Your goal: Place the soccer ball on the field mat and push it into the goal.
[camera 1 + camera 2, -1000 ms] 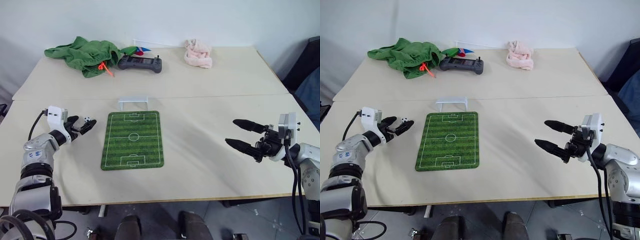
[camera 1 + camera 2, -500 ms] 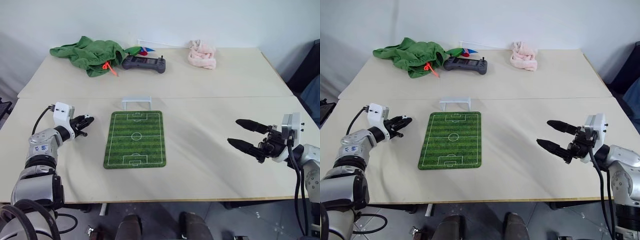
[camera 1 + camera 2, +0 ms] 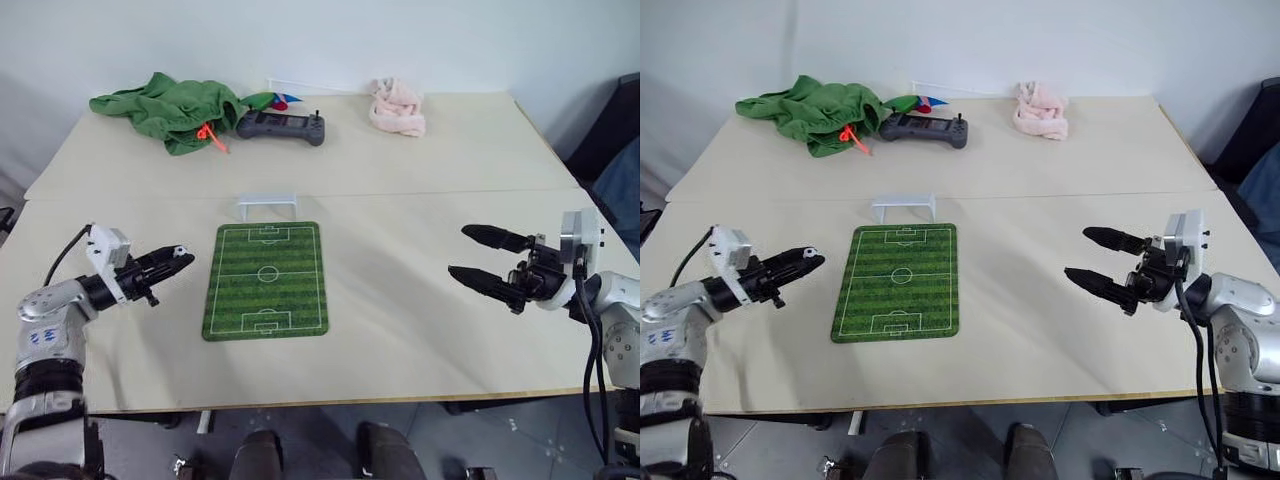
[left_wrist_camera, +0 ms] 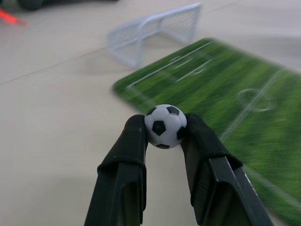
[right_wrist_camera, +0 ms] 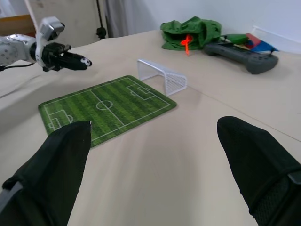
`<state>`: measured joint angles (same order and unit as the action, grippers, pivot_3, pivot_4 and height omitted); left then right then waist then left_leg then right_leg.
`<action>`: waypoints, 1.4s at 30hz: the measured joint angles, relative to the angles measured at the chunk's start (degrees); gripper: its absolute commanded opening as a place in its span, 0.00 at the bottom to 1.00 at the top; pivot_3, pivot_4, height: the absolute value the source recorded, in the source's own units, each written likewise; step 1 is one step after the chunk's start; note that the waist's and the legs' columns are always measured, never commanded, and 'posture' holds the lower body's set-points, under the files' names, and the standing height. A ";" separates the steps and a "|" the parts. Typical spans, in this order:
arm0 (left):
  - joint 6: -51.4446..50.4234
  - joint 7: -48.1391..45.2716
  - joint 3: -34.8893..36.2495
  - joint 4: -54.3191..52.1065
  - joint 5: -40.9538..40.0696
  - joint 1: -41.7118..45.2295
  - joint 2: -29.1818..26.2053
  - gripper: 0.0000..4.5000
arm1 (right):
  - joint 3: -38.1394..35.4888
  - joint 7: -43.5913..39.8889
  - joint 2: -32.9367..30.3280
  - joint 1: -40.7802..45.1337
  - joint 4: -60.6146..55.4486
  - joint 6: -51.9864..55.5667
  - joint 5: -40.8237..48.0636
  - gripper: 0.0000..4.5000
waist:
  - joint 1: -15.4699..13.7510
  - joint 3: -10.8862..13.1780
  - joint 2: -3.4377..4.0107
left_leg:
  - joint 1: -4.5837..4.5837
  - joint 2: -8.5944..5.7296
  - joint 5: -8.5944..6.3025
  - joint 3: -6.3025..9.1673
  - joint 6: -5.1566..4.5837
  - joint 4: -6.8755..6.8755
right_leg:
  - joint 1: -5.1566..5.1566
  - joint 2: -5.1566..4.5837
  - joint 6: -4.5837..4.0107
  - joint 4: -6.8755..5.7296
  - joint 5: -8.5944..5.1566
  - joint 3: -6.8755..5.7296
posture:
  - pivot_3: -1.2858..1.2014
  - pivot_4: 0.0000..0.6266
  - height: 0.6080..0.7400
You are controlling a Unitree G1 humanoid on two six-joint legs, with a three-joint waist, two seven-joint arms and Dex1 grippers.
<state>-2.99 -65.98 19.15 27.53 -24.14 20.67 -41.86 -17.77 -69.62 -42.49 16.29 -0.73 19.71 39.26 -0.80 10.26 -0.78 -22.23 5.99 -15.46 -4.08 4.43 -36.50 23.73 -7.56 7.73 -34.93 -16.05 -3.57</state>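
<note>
Black-patched white marble-sized soccer ball (image 4: pixel 165 125) pinched at the left claw's (image 3: pixel 177 255) tips.

Head views: ball and left claw hover at nine o'clock of the flat striped green field mat (image 3: pixel 266 279), just beside its edge; the low white miniature goal frame (image 3: pixel 266 203) stands at the mat's twelve o'clock, on a beige table (image 3: pixel 400 160) before a pale wall. At twelve o'clock lie a crumpled green cloth (image 3: pixel 165 108), a dark grey controller (image 3: pixel 280 127) and a pink rag (image 3: pixel 396 107). Left wrist view: both black fingers (image 4: pixel 126 160) clench the ball between them. Right wrist view: the right claw (image 3: pixel 1099 262), at three o'clock, stands spread wide, grasping nothing.
</note>
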 measured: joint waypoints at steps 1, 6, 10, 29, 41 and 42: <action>-2.02 -1.01 0.13 -5.06 -1.75 -3.22 -0.11 0.19 | 0.09 -0.12 0.01 0.17 0.43 0.00 -0.07 1.00 | 0.01 0.00 0.00 | 0.00 0.00 -0.01 0.00 -0.02 0.00 | 0.00 0.00 0.00 0.03 0.00 0.00 | 0.52 0.24 1.00; -11.31 -0.51 -1.51 -26.18 -5.95 -15.12 -0.11 0.19 | 1.93 -1.72 0.11 0.57 0.84 0.01 -0.28 1.00 | -0.40 0.00 0.01 | 0.06 0.03 -0.11 0.00 -0.20 -0.03 | 0.00 0.00 -0.01 0.15 -0.01 0.02 | 0.52 0.24 1.00; -14.40 3.08 -5.58 -34.26 -5.85 -16.97 2.46 0.19 | 3.71 -2.87 0.21 1.19 0.92 0.01 -0.43 1.00 | -0.66 0.00 0.01 | 0.06 0.02 -0.11 0.02 -0.21 -0.12 | -0.01 0.02 -0.03 0.11 0.00 0.02 | 0.52 0.24 1.00; -1.70 7.51 -17.23 -23.81 6.68 -11.37 7.36 0.19 | 6.26 -5.53 1.29 0.93 0.69 -0.03 -1.89 1.00 | -0.75 -0.01 0.02 | -0.05 0.02 -0.28 0.02 -0.38 -0.54 | -0.05 -0.01 -0.01 0.10 0.01 0.02 | 0.52 0.24 1.00; 0.26 4.58 -19.90 -22.01 8.28 -8.59 6.71 0.19 | 6.12 -4.82 1.26 0.39 0.69 -0.65 -2.14 1.00 | -0.66 -0.02 0.06 | -0.04 0.02 -0.31 0.02 -0.38 -0.56 | -0.08 -0.01 0.01 0.11 0.02 0.02 | 0.52 0.24 1.00; 0.29 4.28 -20.02 -22.08 8.32 -8.59 6.51 0.19 | 6.10 -4.84 1.20 0.26 0.69 -0.72 -2.14 1.00 | -0.64 -0.02 0.06 | -0.04 0.02 -0.31 0.02 -0.38 -0.56 | -0.07 -0.01 0.00 0.11 0.02 0.02 | 0.52 0.24 1.00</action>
<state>-2.70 -61.70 -0.87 5.45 -15.82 12.07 -35.35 -11.67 -74.46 -41.29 16.54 -0.04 18.99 37.12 -1.44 10.23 -0.72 -22.27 6.01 -15.77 -4.06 4.05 -37.05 23.65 -7.57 7.74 -34.81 -16.03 -3.55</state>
